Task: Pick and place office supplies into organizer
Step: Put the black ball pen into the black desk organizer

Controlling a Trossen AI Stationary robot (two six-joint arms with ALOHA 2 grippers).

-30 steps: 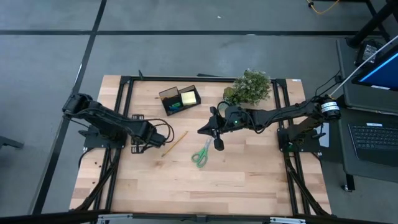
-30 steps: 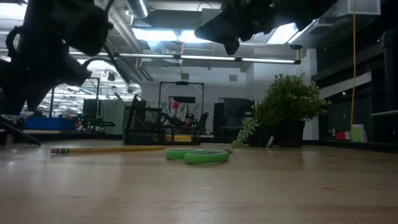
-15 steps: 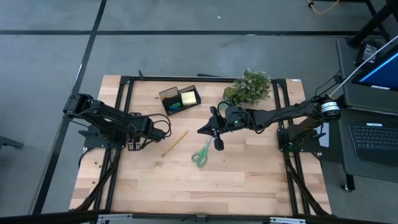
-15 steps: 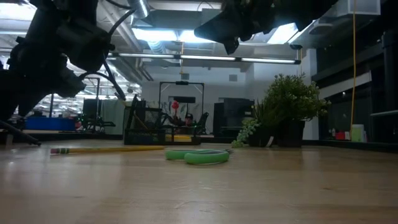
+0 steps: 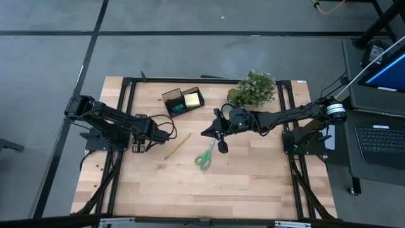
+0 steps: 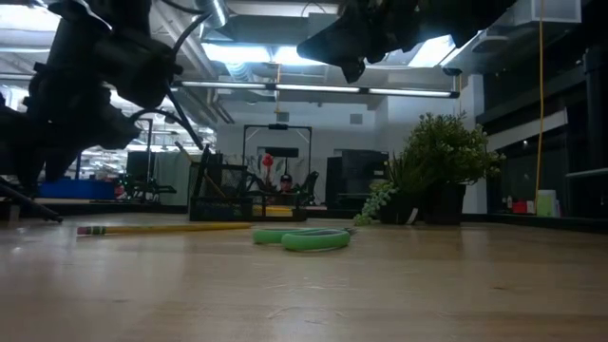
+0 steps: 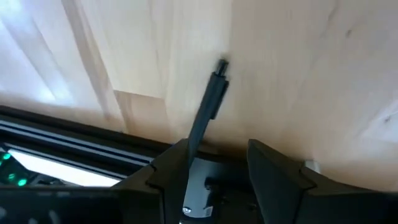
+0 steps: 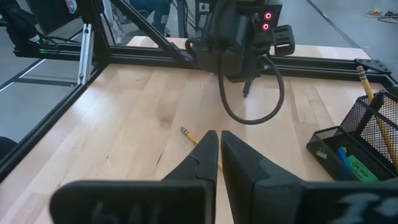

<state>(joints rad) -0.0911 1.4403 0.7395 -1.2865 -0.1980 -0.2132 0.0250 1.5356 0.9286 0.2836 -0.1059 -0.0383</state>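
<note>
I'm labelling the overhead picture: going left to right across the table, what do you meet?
Left gripper above the black pen → wooden pencil → black organizer → green-handled scissors → right gripper → potted plant.

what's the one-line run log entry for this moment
left gripper: open, above black pen | right gripper: shut, empty, over green-handled scissors | wooden pencil: on table | black mesh organizer: holds yellow sticky-note pad

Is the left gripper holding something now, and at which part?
No. The left gripper is open above the black pen.
</note>
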